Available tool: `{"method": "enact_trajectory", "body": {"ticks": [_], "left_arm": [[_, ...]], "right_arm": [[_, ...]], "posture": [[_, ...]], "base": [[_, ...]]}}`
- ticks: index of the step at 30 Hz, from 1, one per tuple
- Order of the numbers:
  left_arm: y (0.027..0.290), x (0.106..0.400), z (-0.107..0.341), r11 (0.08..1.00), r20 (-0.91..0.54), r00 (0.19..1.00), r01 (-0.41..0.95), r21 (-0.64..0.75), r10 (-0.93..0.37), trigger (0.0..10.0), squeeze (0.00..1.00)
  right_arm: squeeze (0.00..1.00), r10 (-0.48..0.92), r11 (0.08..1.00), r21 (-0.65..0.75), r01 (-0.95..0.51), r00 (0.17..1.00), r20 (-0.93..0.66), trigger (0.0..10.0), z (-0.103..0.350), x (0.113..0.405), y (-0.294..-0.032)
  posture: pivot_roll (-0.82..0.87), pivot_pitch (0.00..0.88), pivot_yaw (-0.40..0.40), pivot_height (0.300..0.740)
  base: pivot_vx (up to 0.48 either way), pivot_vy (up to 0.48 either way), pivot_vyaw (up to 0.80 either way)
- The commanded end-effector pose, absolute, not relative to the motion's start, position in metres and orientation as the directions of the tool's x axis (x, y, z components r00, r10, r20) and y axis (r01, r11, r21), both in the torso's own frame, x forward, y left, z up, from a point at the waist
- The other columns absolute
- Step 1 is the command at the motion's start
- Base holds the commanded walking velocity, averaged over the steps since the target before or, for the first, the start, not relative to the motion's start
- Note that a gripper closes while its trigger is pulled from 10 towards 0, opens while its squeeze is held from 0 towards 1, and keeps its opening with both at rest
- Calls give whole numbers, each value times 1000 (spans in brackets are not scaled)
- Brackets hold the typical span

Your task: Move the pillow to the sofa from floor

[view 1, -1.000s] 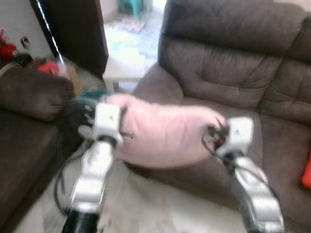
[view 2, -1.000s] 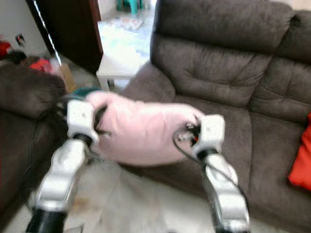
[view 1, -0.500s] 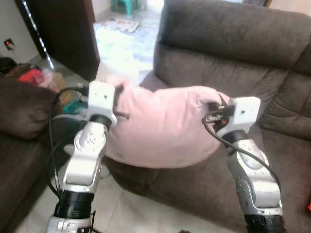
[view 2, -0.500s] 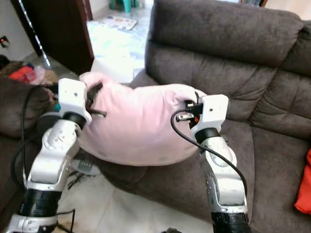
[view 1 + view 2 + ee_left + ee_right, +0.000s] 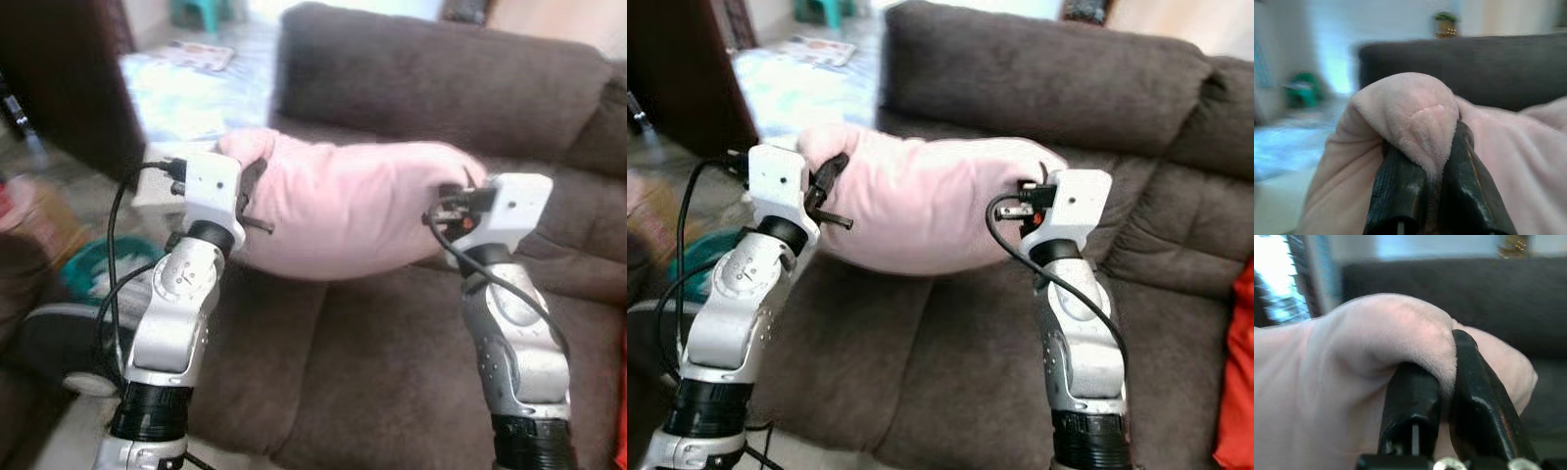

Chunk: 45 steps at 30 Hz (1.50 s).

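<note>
A soft pink pillow (image 5: 348, 206) hangs stretched between my two arms, above the seat of the dark brown sofa (image 5: 392, 352). My left gripper (image 5: 257, 186) is shut on the pillow's left corner, and in the left wrist view its black fingers (image 5: 1400, 191) pinch a fold of pink fabric (image 5: 1415, 122). My right gripper (image 5: 460, 186) is shut on the pillow's right corner; the right wrist view has its fingers (image 5: 1474, 396) clamped over a bulge of the pillow (image 5: 1366, 338). The pillow's lower edge is close to the seat cushion.
The sofa backrest (image 5: 441, 78) rises just behind the pillow. A red cushion (image 5: 1236, 382) lies at the sofa's far right. On the left are a dark door (image 5: 59, 69), a teal basket (image 5: 98, 274) on the floor and a white low table (image 5: 157, 186).
The camera has moved closer to the sofa and turned right. The pillow, still held by both grippers, now hangs over the seat cushion rather than off its front edge.
</note>
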State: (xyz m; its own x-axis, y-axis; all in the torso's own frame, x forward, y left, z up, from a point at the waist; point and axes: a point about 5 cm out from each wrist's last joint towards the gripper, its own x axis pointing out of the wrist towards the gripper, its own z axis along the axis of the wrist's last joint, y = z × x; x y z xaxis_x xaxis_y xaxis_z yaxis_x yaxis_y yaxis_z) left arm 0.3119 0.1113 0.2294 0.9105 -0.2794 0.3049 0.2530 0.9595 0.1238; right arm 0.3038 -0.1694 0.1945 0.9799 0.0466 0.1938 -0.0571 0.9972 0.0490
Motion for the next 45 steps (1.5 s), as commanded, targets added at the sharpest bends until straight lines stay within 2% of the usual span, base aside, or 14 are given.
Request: {"method": "enact_trajectory", "body": {"ticks": [1, 15, 21, 26, 31, 45], "left_arm": [[100, 308, 228, 936, 289, 890, 329, 127, -352, 10000, 0], [86, 298, 211, 874, 200, 852, 483, 57, -484, 10000, 0], [81, 297, 204, 849, 157, 837, 529, 13, -524, 10000, 0], [81, 298, 201, 852, 149, 844, 524, -16, -516, 10000, 0], [88, 300, 200, 876, 150, 867, 483, -18, -475, 10000, 0], [95, 304, 202, 910, 172, 898, 415, -21, -406, 10000, 0]], "right_arm": [[0, 73, 996, 32, -84, 965, 253, 10000, 207, 302, -163], [0, 25, 998, 44, -35, 976, 218, 10000, 199, 303, -170], [0, -40, 999, 31, 35, 982, 187, 10000, 194, 307, -182], [0, 35, 999, -22, -32, 990, 136, 10000, 193, 319, -172], [0, 85, 996, -9, -84, 986, 144, 10000, 196, 325, -160], [0, 72, 997, 1, -73, 990, 122, 10000, 189, 325, -160]], "posture": [[100, 63, -61, 740], [104, 70, -64, 740], [108, 68, -63, 740], [109, 61, -66, 740], [118, 59, -71, 740], [114, 57, -71, 740]], "base": [[0, 0, 0], [0, 0, 0], [0, 0, 0], [0, 0, 0], [0, 0, 0], [0, 0, 0]]}}
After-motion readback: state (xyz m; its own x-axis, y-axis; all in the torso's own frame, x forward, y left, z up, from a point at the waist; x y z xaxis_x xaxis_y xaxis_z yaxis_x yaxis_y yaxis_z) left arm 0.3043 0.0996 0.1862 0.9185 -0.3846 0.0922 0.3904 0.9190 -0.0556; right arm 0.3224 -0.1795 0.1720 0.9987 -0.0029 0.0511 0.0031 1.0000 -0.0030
